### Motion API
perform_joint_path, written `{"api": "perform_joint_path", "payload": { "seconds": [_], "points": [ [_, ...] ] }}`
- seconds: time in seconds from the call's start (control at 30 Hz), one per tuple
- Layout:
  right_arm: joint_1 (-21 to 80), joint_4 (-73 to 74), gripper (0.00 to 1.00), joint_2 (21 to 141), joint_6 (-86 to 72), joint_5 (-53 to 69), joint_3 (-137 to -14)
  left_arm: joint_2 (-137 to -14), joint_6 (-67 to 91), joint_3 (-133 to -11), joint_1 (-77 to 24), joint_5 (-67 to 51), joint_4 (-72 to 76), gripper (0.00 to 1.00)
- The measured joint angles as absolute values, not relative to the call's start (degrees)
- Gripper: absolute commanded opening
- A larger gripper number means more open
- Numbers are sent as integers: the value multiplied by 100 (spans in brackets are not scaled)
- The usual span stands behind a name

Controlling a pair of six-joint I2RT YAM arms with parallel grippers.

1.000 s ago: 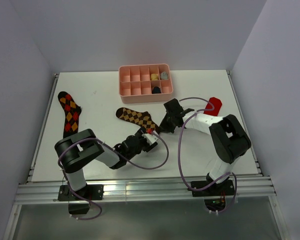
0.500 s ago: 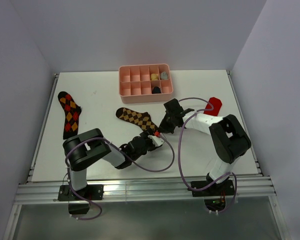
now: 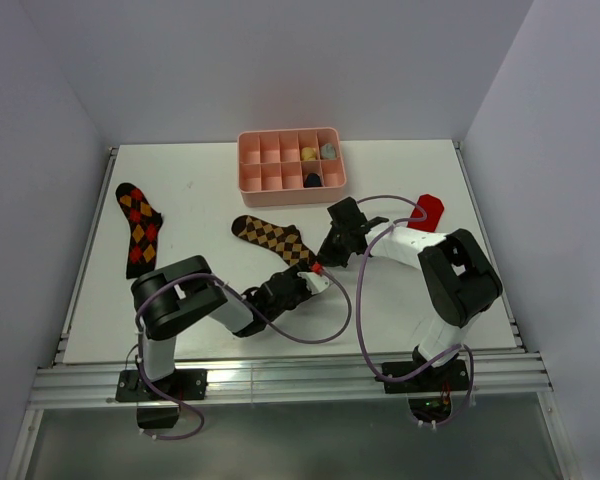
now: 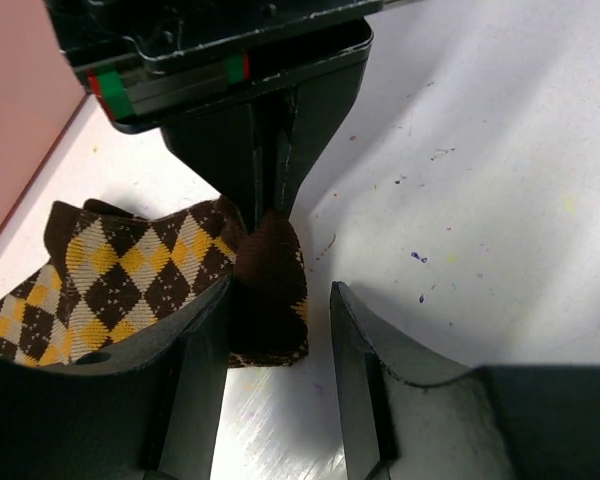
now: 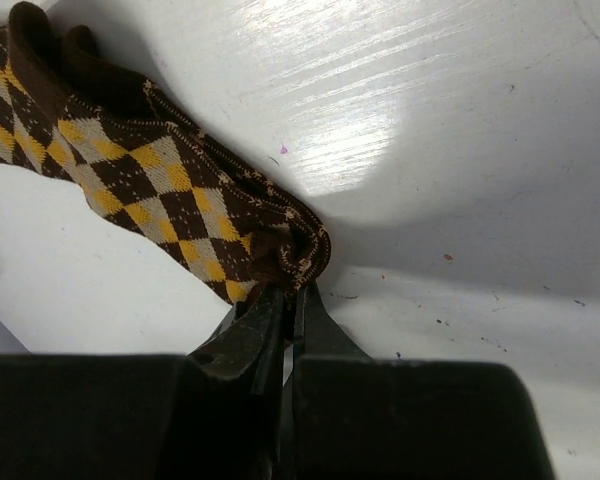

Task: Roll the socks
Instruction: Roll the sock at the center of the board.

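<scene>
A: Where to find the tan argyle sock?
B: Near the middle of the bench, lying flat, with the end toward the arms bunched into a small dark fold.
A: Held by anything?
B: Yes — pinched at that fold by the right tool, fingers pressed together on the fabric.
A: And the left tool?
B: Partly open and closing, low over the bench, with one finger on each side of the same fold. Touching the sock or only just beside it — cannot tell.
A: And the other socks?
B: Well apart from this one. Red-orange argyle sock flat along the left edge of the bench. Plain red sock at the right side, partly hidden behind the right arm.
A: Anything else?
B: Only a pink tray at the far side, with small things in a few compartments.
</scene>
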State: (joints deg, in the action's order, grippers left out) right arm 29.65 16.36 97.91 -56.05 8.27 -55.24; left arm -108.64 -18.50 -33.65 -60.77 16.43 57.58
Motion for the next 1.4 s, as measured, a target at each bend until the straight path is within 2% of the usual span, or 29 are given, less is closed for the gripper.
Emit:
{"api": "perform_joint_path", "payload": {
  "seconds": [0.17,0.37,0.5,0.6,0.8,0.87,1.0,1.4],
  "points": [
    [2963,1645,0,9791,-5605,825,-5524,-10943,-1774,-3468,-6077,1667,5642,46],
    [2963,1671,0,9791,-5605,825,-5524,-10965,-1605,-3614,-6049,1684,5419,39],
    [2963,1678,1,9773,-5605,812,-5524,-11019,-1415,-3734,-5999,1686,5282,19],
    [2958,1678,7,9732,-5605,794,-5524,-11026,-1269,-3776,-5972,1680,5227,1],
    [2926,1669,27,9588,-5577,753,-5511,-10954,-803,-3924,-5747,1278,4936,0],
    [2921,1673,28,9500,-5566,753,-5496,-10853,-552,-3957,-5566,930,4764,0],
    [2880,1664,38,9198,-5564,764,-5487,-10733,156,-4060,-5076,187,4381,0],
    [2696,947,54,8525,-5551,816,-4886,-10969,2314,-4469,-3833,-2034,3935,0]
  ]
}}
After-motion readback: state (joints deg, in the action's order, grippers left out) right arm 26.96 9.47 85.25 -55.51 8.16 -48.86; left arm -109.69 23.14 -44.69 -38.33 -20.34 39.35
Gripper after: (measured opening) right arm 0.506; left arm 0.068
